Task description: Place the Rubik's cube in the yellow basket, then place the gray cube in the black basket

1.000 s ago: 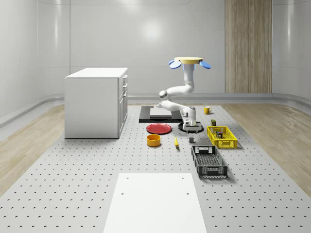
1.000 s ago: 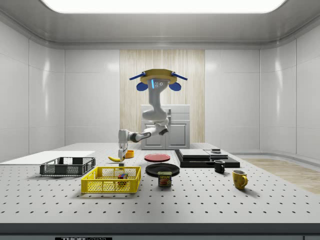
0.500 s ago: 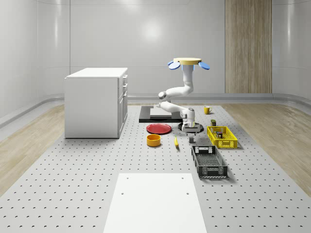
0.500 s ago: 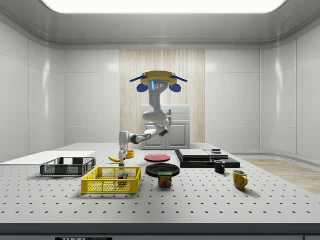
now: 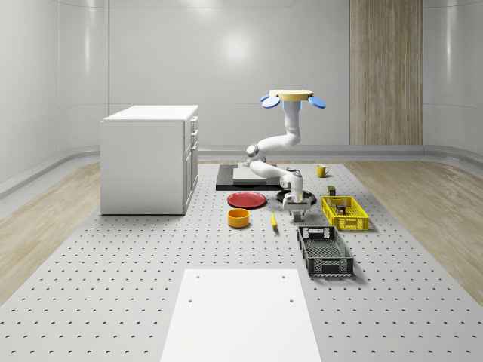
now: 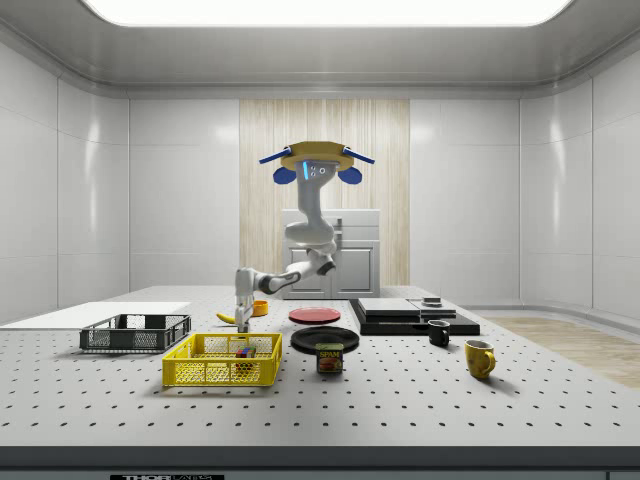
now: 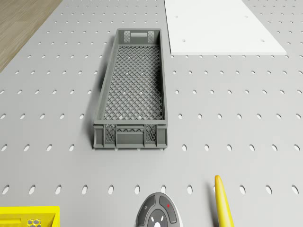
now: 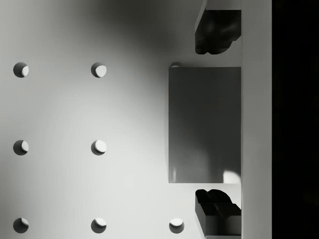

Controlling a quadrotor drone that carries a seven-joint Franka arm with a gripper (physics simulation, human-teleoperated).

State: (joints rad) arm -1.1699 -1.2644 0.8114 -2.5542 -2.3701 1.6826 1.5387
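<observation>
2 fingers open astride the gray cube, grasp not yet made.
Whole-scene view: drone point(image 5: 294, 96) hovered over the table point(image 5: 113, 302), gripper point(image 5: 296, 212) low between banana point(image 5: 273, 220) and yellow basket point(image 5: 345, 213). Side view: Rubik's cube point(image 6: 243, 352) sat in that basket. Drone view: black basket point(image 7: 133, 90) was empty. Wrist view: gray cube point(image 8: 204, 124) lay between spread fingertips point(image 8: 217, 31); it looked rigid, light and smooth, so flat opposite faces seemed best to pinch.

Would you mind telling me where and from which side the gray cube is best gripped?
Grip the gray cube across its two opposite flat side faces, coming straight down from above. It sits flat on the table, top face up, nothing crowding those sides. The gripper already hangs over it, a finger beyond each face, so closing there is probably secure. The drone hovers above the table.
</observation>
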